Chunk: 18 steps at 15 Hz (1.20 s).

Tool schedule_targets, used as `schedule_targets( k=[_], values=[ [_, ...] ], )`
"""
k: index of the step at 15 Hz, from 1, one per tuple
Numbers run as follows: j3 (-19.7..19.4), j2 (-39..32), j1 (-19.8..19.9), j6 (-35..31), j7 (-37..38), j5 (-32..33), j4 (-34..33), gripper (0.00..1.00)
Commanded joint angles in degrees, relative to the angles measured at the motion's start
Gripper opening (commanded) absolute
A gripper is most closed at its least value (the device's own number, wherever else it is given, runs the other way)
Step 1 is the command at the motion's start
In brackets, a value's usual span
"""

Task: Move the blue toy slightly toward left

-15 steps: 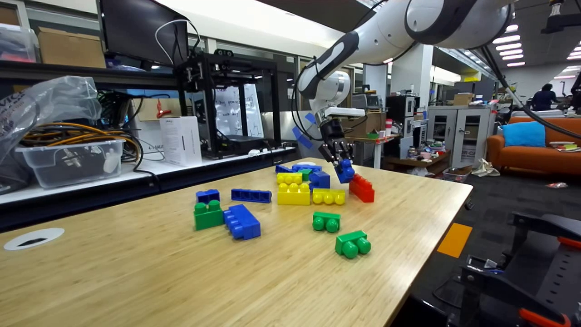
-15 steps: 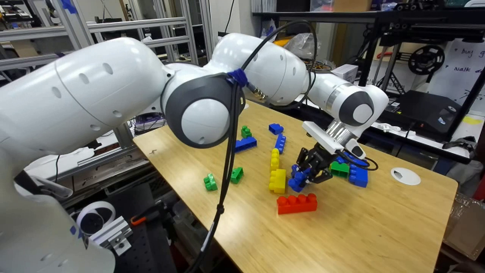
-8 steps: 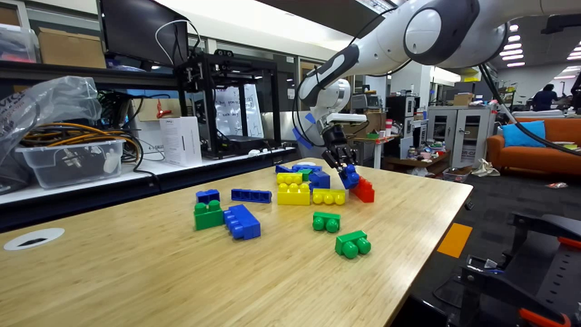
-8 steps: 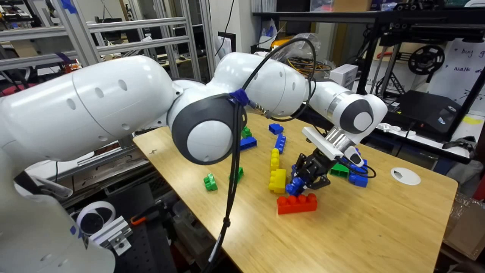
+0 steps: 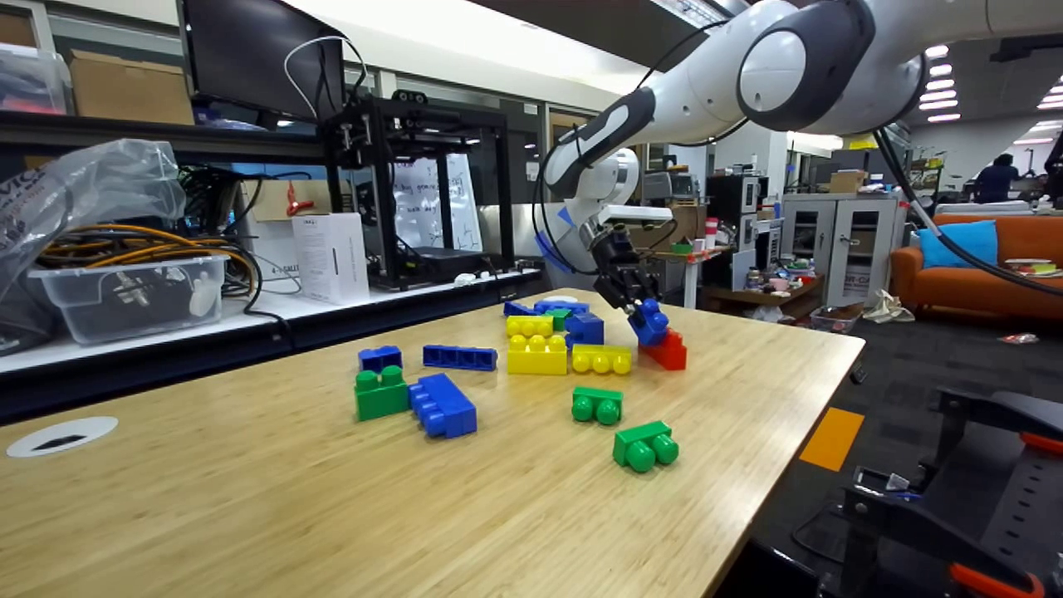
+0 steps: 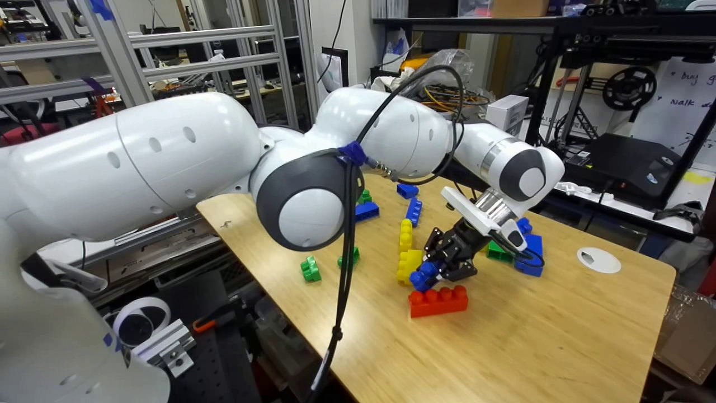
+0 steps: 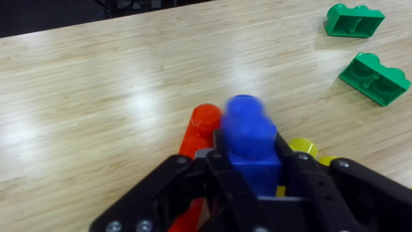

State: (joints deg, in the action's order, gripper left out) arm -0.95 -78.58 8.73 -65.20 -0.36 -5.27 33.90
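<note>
Wrist view: my gripper (image 7: 250, 146) is clamped on the blue brick (image 7: 249, 133); I should clear the red brick (image 7: 197, 137) beside the gripper, then lower gently before releasing.

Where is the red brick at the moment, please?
In the wrist view, the red brick rests partly hidden on the table, just left of the blue toy held in the gripper.

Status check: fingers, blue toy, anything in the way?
Fingers closed on the blue toy. Held tilted. Red brick and yellow brick close by; contact unclear.
</note>
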Motion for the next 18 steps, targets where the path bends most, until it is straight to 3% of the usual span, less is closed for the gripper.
schedule_targets(
  k=[1, 12, 18],
  values=[
    [-0.3, -2.5, -0.2, 1.5, 0.0, 0.6, -3.6, 0.11],
    [-2.9, -3.3, -2.0, -1.1, -0.9, 8.7, -4.9, 0.11],
    [-1.0, -2.3, -2.3, 1.4, -3.9, 8.1, -5.5, 0.11]
  ],
)
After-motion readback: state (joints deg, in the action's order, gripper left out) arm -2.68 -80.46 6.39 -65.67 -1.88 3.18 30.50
